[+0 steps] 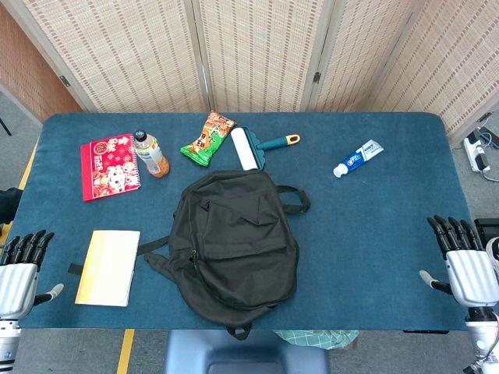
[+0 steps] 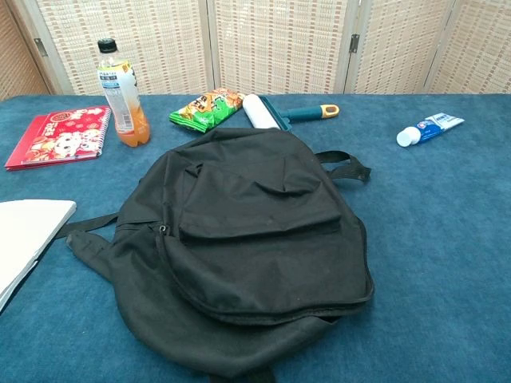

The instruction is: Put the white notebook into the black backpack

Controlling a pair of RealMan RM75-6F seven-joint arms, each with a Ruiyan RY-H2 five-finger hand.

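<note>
Beside left hand (image 1: 19, 274) (open), white notebook (image 1: 109, 267)

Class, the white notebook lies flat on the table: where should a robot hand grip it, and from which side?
Probably the white notebook by its long left edge, approached by the open left robot hand nearby. It lies flat and thin, and the black backpack crowds its right side.

**Table layout around the backpack**

The backpack (image 1: 234, 245) lies at the table's (image 1: 374, 234) near middle. The notebook (image 1: 108, 267) lies flat just to its left, close to the near edge. Behind the notebook sits a spiral-bound book (image 1: 109, 166), with a drink bottle (image 1: 149, 153) upright beside it. Behind the backpack lie a snack packet (image 1: 208, 138) and a lint roller (image 1: 257, 146). A toothpaste tube (image 1: 358, 158) lies far right.
</note>
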